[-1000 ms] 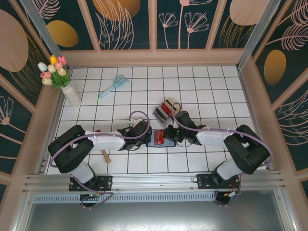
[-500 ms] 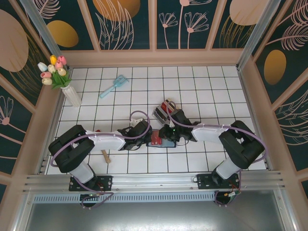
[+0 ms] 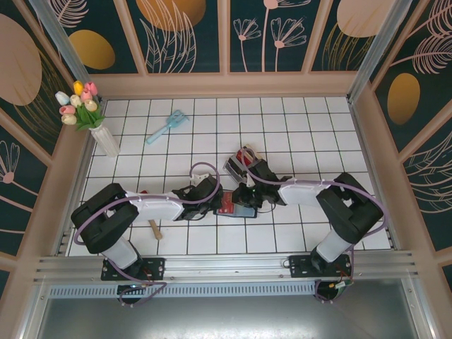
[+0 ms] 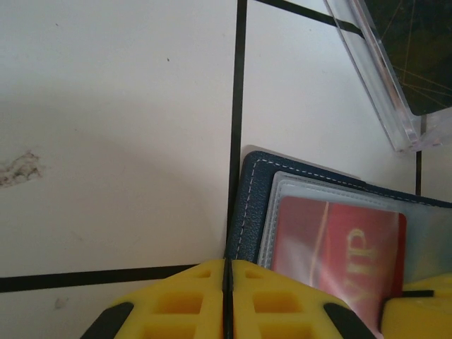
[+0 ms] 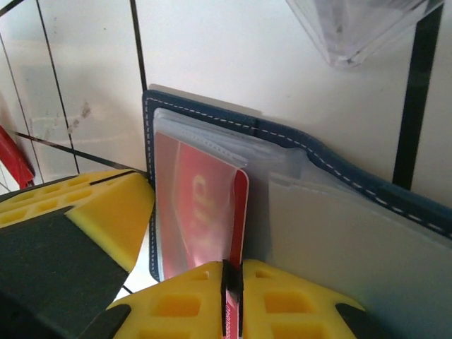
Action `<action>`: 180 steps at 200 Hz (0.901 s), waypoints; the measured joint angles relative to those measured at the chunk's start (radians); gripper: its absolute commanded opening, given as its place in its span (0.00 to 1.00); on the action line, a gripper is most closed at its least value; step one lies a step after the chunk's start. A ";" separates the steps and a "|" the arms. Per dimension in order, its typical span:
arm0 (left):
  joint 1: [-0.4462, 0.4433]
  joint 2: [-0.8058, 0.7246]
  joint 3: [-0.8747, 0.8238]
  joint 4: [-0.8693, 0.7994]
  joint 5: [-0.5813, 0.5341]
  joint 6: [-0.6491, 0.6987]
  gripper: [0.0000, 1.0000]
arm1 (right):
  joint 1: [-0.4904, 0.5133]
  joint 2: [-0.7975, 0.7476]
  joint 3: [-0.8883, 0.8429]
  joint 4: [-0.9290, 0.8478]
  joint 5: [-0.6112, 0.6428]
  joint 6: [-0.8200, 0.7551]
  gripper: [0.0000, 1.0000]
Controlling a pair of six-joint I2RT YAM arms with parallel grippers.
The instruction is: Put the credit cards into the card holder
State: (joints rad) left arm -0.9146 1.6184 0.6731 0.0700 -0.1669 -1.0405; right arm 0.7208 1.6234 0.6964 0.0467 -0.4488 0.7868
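Observation:
The card holder point(image 3: 244, 211), a navy wallet with white stitching, lies open on the tiles between my two grippers. My right gripper point(image 5: 232, 267) is shut on a red card point(image 5: 239, 205) held on edge, its far end inside the wallet's clear sleeve point(image 5: 205, 111). In the left wrist view the red card point(image 4: 332, 247) shows through that sleeve. My left gripper point(image 4: 227, 265) is shut with nothing between its fingers, its tips at the wallet's left edge point(image 4: 251, 205). From above, the left gripper point(image 3: 214, 203) and right gripper point(image 3: 239, 199) nearly touch over the red card point(image 3: 226, 205).
A clear slotted rack point(image 3: 240, 164) holding more cards stands just behind the wallet. A blue brush point(image 3: 167, 127) lies at the back left, and a vase of tulips point(image 3: 106, 141) stands by the left wall. A small wooden stick point(image 3: 154, 228) lies near the left arm.
My right arm has shifted left, carrying the red card further over the wallet and into its sleeve. The left arm has stayed where it was.

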 measured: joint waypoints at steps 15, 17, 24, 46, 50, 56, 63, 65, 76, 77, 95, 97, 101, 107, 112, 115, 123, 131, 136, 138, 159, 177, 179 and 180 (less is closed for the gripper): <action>0.000 0.000 0.000 0.000 -0.003 0.000 0.12 | -0.001 0.010 0.020 -0.023 0.000 -0.004 0.17; 0.000 0.000 0.000 0.000 -0.003 0.000 0.12 | -0.001 0.011 0.023 -0.027 0.000 -0.005 0.17; 0.000 0.000 0.000 0.000 -0.005 0.000 0.12 | -0.001 0.011 0.029 -0.035 0.003 -0.009 0.19; 0.000 -0.001 -0.003 0.001 -0.007 -0.002 0.14 | -0.007 0.002 0.042 -0.068 0.011 -0.026 0.24; 0.000 -0.002 -0.003 0.002 -0.006 -0.005 0.14 | -0.011 -0.002 0.044 -0.076 0.016 -0.030 0.26; 0.000 -0.004 -0.006 0.006 -0.006 -0.006 0.14 | -0.016 -0.011 0.048 -0.092 0.024 -0.036 0.29; -0.001 -0.006 -0.011 0.009 -0.005 -0.009 0.16 | -0.023 -0.029 0.053 -0.112 0.033 -0.048 0.29; -0.001 -0.008 -0.013 0.010 -0.004 -0.009 0.16 | -0.025 -0.034 0.055 -0.118 0.033 -0.053 0.29; -0.001 -0.017 -0.020 0.009 0.000 -0.011 0.19 | -0.039 -0.066 0.071 -0.152 0.049 -0.069 0.32; -0.001 -0.018 -0.021 0.009 0.001 -0.012 0.19 | -0.039 -0.068 0.072 -0.153 0.050 -0.070 0.33; -0.001 -0.031 -0.026 0.004 0.005 -0.011 0.20 | -0.057 -0.120 0.112 -0.198 0.068 -0.100 0.37; -0.001 -0.032 -0.026 0.004 0.005 -0.010 0.21 | -0.060 -0.126 0.117 -0.203 0.069 -0.107 0.37; -0.001 -0.035 -0.026 0.002 0.005 -0.007 0.23 | -0.063 -0.134 0.127 -0.210 0.071 -0.110 0.37; -0.001 -0.041 -0.025 -0.001 0.005 -0.004 0.26 | -0.068 -0.147 0.145 -0.224 0.078 -0.122 0.37; -0.001 -0.047 -0.022 -0.012 0.004 -0.003 0.29 | -0.071 -0.154 0.160 -0.234 0.085 -0.128 0.37; -0.001 -0.051 -0.019 -0.019 0.004 0.005 0.31 | -0.073 -0.158 0.169 -0.240 0.090 -0.132 0.37; -0.001 -0.062 -0.007 -0.039 0.003 0.010 0.35 | -0.077 -0.165 0.191 -0.253 0.111 -0.146 0.37; -0.002 -0.075 0.007 -0.053 0.000 0.013 0.37 | -0.082 -0.170 0.212 -0.266 0.132 -0.162 0.37; -0.002 -0.087 0.018 -0.061 -0.003 0.019 0.39 | -0.084 -0.170 0.224 -0.277 0.147 -0.177 0.37; -0.002 -0.090 0.020 -0.064 -0.004 0.019 0.40 | -0.085 -0.169 0.229 -0.283 0.154 -0.180 0.37; 0.005 -0.147 0.052 -0.075 -0.022 0.031 0.47 | -0.091 -0.144 0.302 -0.355 0.252 -0.245 0.36; 0.042 -0.172 0.076 -0.073 -0.021 0.039 0.54 | -0.092 -0.100 0.364 -0.391 0.322 -0.311 0.36; 0.046 -0.172 0.078 -0.072 -0.020 0.036 0.54 | -0.093 -0.095 0.370 -0.394 0.329 -0.316 0.36; 0.051 -0.172 0.080 -0.071 -0.021 0.037 0.54 | -0.093 -0.094 0.372 -0.394 0.331 -0.319 0.36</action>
State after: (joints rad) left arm -0.8639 1.4464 0.7532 -0.0013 -0.1875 -1.0031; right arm 0.6277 1.5295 1.0683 -0.3477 -0.1177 0.4683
